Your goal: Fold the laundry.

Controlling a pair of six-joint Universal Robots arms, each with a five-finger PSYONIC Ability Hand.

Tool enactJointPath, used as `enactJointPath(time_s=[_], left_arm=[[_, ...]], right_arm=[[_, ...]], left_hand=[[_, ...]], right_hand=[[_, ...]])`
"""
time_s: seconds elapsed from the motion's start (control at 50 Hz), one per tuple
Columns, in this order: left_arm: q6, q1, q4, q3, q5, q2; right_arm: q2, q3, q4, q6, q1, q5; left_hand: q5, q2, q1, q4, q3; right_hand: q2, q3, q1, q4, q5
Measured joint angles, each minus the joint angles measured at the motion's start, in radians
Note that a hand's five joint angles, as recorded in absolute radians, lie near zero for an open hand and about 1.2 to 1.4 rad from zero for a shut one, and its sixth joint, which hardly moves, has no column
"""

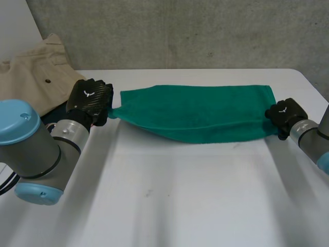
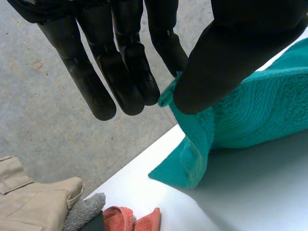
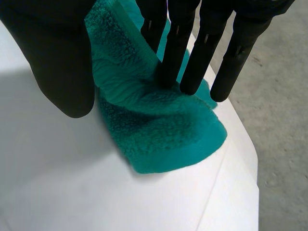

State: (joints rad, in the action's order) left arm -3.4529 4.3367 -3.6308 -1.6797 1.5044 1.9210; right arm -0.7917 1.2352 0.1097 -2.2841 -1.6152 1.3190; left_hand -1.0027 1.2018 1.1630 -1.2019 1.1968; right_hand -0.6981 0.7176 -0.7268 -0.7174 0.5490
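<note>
At the left, near the beige garment (image 1: 31, 77), the left robot hand (image 1: 91, 99) pinches only the tip of one corner of the green towel (image 1: 200, 110) between thumb and straight fingers. The towel is stretched between both hands over the far part of the table (image 1: 180, 206), and its front edge sags. At the right, the right robot hand (image 1: 285, 114) pinches the other end, with more cloth in its grip. I judge the left hold to be thin: a stronger pull can draw that corner out, and the towel then collapses.
</note>
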Motion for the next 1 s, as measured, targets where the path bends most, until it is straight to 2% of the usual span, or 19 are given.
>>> enactJointPath(time_s=[0.04, 0.1, 0.14, 0.22, 0.34, 0.36, 0.46, 0.5, 0.54, 0.62, 0.68, 0.72, 0.9, 1.0], left_arm=[[0.000, 0.000, 0.000, -0.001, 0.000, -0.001], [-0.001, 0.000, 0.001, -0.002, 0.001, -0.001], [-0.002, 0.000, 0.004, -0.002, 0.001, -0.003], [-0.006, 0.001, 0.030, -0.007, 0.003, -0.021], [-0.018, 0.006, 0.151, -0.027, 0.003, -0.085], [-0.037, 0.011, 0.231, -0.041, 0.003, -0.123], [-0.154, 0.024, 0.466, -0.089, 0.000, -0.220], [-0.193, 0.026, 0.519, -0.102, -0.002, -0.238], [-0.314, 0.027, 0.648, -0.140, -0.011, -0.274], [-0.448, 0.022, 0.734, -0.176, -0.027, -0.292], [-0.499, 0.017, 0.708, -0.180, -0.040, -0.277], [-0.507, 0.012, 0.641, -0.165, -0.046, -0.244], [-0.452, -0.043, 0.308, 0.039, -0.045, -0.004], [-0.423, -0.070, 0.236, 0.205, -0.041, 0.159]], right_arm=[[0.015, -0.006, 0.006, 0.013, 0.002, -0.013], [0.032, -0.016, 0.011, 0.036, 0.005, -0.021], [0.035, -0.021, 0.012, 0.049, 0.008, -0.020], [0.011, -0.014, 0.003, 0.073, 0.021, -0.009], [-0.122, 0.074, -0.076, 0.095, 0.057, -0.001], [-0.200, 0.120, -0.147, 0.108, 0.080, 0.001], [-0.385, 0.224, -0.391, 0.170, 0.156, 0.010], [-0.413, 0.242, -0.444, 0.187, 0.173, 0.013], [-0.471, 0.291, -0.571, 0.240, 0.217, 0.020], [-0.496, 0.336, -0.631, 0.281, 0.246, 0.024], [-0.478, 0.352, -0.590, 0.279, 0.243, 0.026], [-0.442, 0.352, -0.523, 0.262, 0.228, 0.029], [-0.288, 0.269, -0.241, 0.169, 0.147, 0.097], [-0.229, 0.223, -0.111, 0.141, 0.107, 0.141]], left_hand=[[0.000, 0.000, 0.000, 0.000, 0.000], [0.000, 0.000, 0.000, 0.000, 0.000], [0.000, 0.000, 0.000, 0.000, 0.000], [0.000, 0.000, 0.000, 0.000, 0.000], [0.000, 0.000, 0.000, 0.000, 0.000], [0.000, 0.000, 0.000, 0.000, 0.000], [0.000, 0.000, 0.000, 0.000, 0.000], [0.000, 0.000, 0.000, 0.000, 0.000], [0.000, 0.000, 0.000, 0.000, 0.000], [0.000, 0.000, 0.000, 0.000, 0.000], [0.000, 0.000, 0.000, 0.000, 0.000], [0.000, 0.000, 0.000, 0.000, 0.000], [0.000, 0.000, 0.000, 0.000, 0.000], [0.000, 0.000, 0.000, 0.000, 0.000]], right_hand=[[-0.069, 0.060, -0.055, -0.061, 0.055], [-0.405, 0.374, -0.359, -0.375, 0.364], [-0.479, 0.447, -0.396, -0.451, 0.432], [-0.483, 0.470, -0.396, -0.479, 0.446], [-0.483, 0.470, -0.396, -0.480, 0.450], [-0.483, 0.470, -0.396, -0.480, 0.449], [-0.493, 0.470, -0.396, -0.480, 0.450], [-0.498, 0.471, -0.396, -0.480, 0.450], [-0.507, 0.473, -0.396, -0.480, 0.450], [-0.508, 0.473, -0.396, -0.480, 0.450], [-0.508, 0.473, -0.396, -0.480, 0.448], [-0.508, 0.473, -0.396, -0.480, 0.450], [-0.508, 0.473, -0.396, -0.480, 0.457], [-0.508, 0.473, -0.396, -0.480, 0.459]])
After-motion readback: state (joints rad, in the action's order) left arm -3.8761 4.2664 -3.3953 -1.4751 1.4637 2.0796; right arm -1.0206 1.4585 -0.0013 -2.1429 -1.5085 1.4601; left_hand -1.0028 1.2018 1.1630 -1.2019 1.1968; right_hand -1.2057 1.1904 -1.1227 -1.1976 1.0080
